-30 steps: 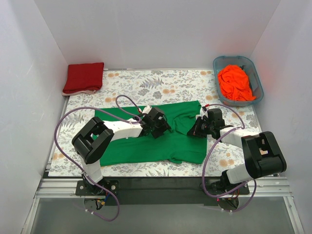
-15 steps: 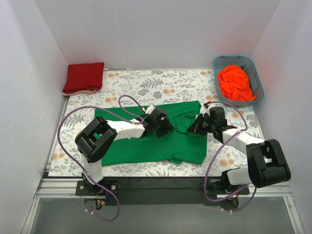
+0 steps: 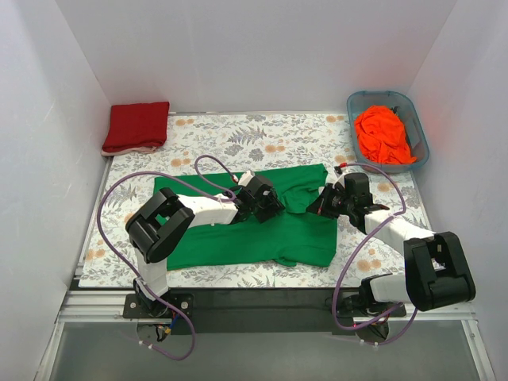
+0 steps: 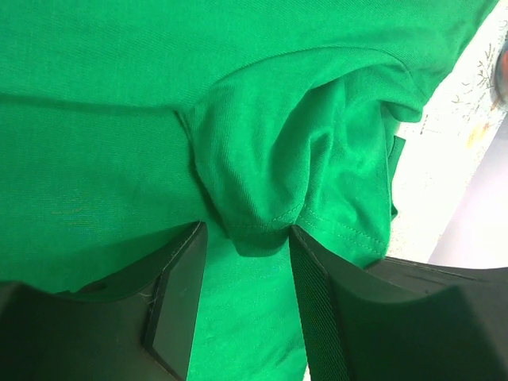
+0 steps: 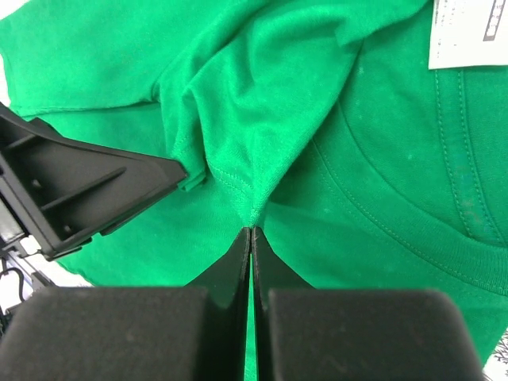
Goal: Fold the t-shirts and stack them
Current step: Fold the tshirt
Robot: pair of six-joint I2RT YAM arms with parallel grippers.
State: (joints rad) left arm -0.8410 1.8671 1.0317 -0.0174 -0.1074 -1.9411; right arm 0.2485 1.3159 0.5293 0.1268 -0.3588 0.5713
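The bright green t-shirt [image 3: 238, 234] lies spread on the floral table, its right sleeve area bunched up. My left gripper [image 3: 275, 208] is low over the shirt's upper middle. In the left wrist view [image 4: 242, 266] its jaws stand apart, with a hemmed fold of green fabric [image 4: 262, 182] at the tips. My right gripper [image 3: 316, 208] is shut on a pinch of the same fabric [image 5: 238, 143], as the right wrist view [image 5: 252, 232] shows. The dark red t-shirt [image 3: 136, 127] lies folded at the back left. The bright orange t-shirt [image 3: 382, 133] lies crumpled in the tub.
The blue-grey plastic tub [image 3: 420, 135] stands at the back right corner. White walls close in the table on three sides. The shirt's collar and white label [image 5: 468, 32] lie just behind my right gripper's fingers. The left gripper's black finger [image 5: 87, 190] shows in the right wrist view.
The right gripper has shifted slightly toward the back of the table. The right arm has stretched out a little.
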